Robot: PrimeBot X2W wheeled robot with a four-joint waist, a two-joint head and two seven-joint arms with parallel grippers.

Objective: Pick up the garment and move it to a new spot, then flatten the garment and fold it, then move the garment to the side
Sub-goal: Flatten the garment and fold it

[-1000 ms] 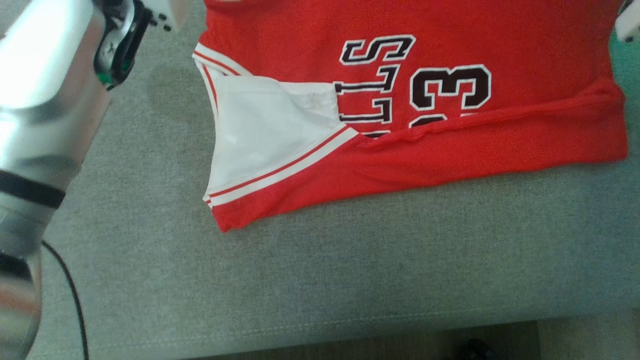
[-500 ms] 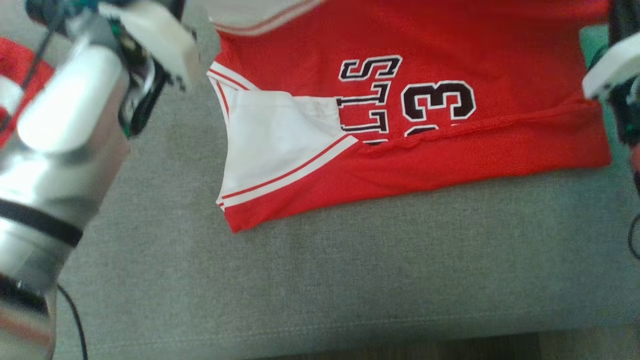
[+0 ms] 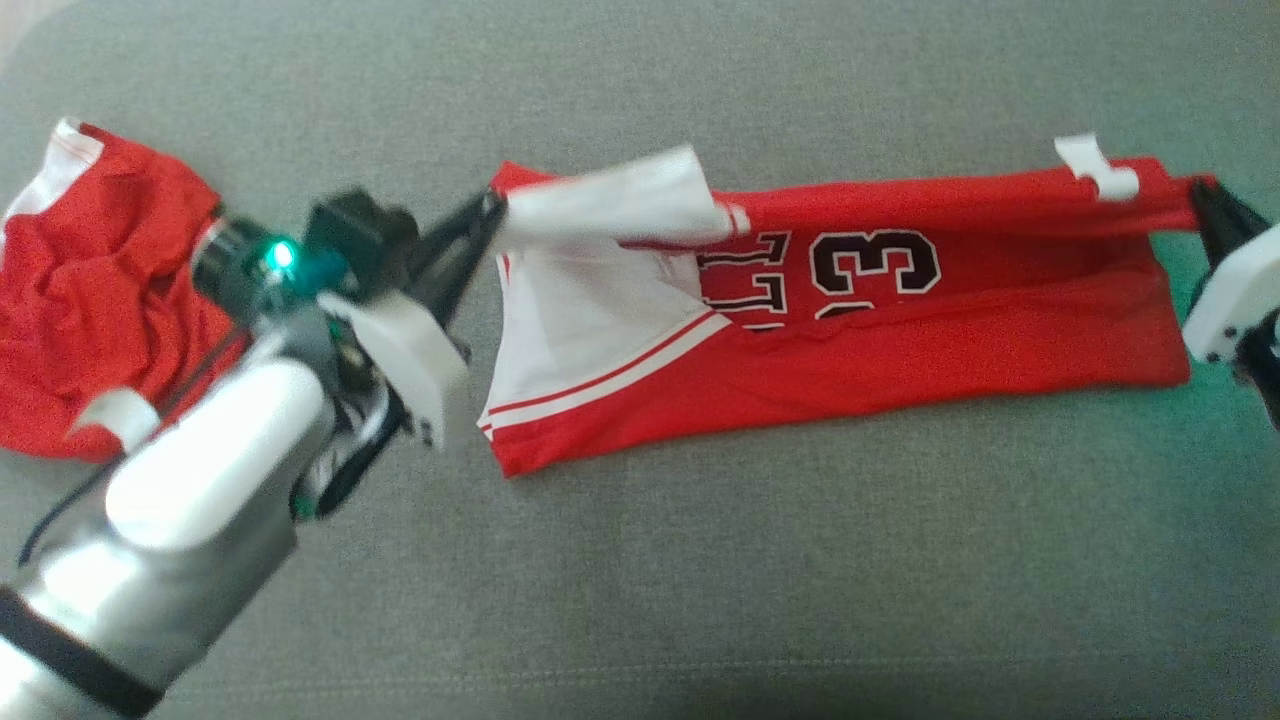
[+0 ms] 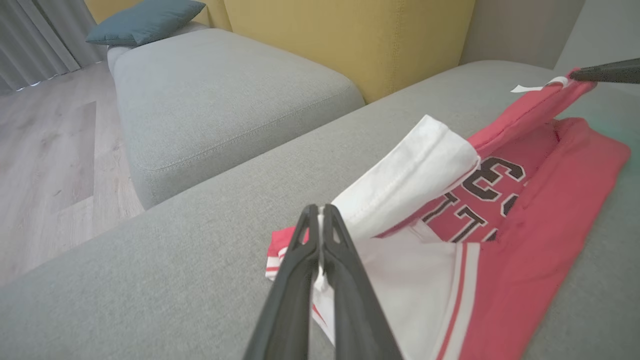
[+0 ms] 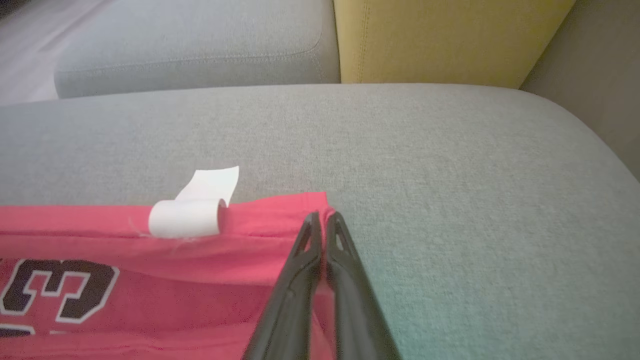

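The left hand (image 3: 487, 212) is pinched tight on a white-trimmed corner of the red jersey (image 3: 900, 330). In the left wrist view, its two dark fingers (image 4: 300, 280) meet at the tips with a sliver of white cloth caught between them. The right hand (image 3: 1200, 190) is likewise closed narrow on the jersey's far red corner, and the right wrist view shows that corner nipped at its fingertips (image 5: 322, 217).

The jersey's edge runs between the two hands, raised and pulled fairly straight. A white flap hangs over just past the left hand. The rest of the jersey lies flat on the grey sofa (image 3: 700, 560), on the near side of that line, with dark numerals and letters facing up. A curled white label (image 5: 192, 215) sits on the raised edge just beside the right hand.

Behind the left hand's wrist, a second red garment (image 3: 90, 300) lies crumpled on the sofa, well apart from the jersey. Beyond the left hand's fingertips are a yellow backrest (image 4: 350, 40), a blue pillow (image 4: 145, 20) and wooden floor (image 4: 45, 165).
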